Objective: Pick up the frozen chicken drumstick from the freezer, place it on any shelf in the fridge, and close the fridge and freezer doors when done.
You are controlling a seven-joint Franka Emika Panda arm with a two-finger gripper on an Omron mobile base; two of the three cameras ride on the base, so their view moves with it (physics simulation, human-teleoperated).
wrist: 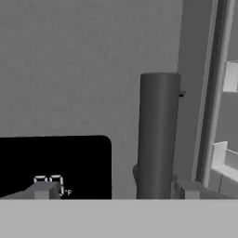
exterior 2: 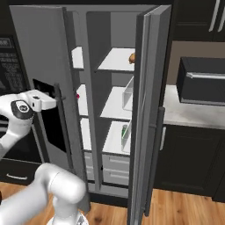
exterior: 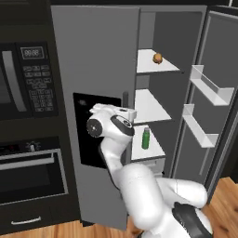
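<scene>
Frozen chicken drumstick lies on the top fridge shelf. Fingers stand open astride the freezer door handle, against the dispenser door. Advise pushing squarely until the door seats, avoiding the dispenser panel

Freezer door ajar with black dispenser panel, drumstick on top fridge shelf, green bottle lower down
</scene>
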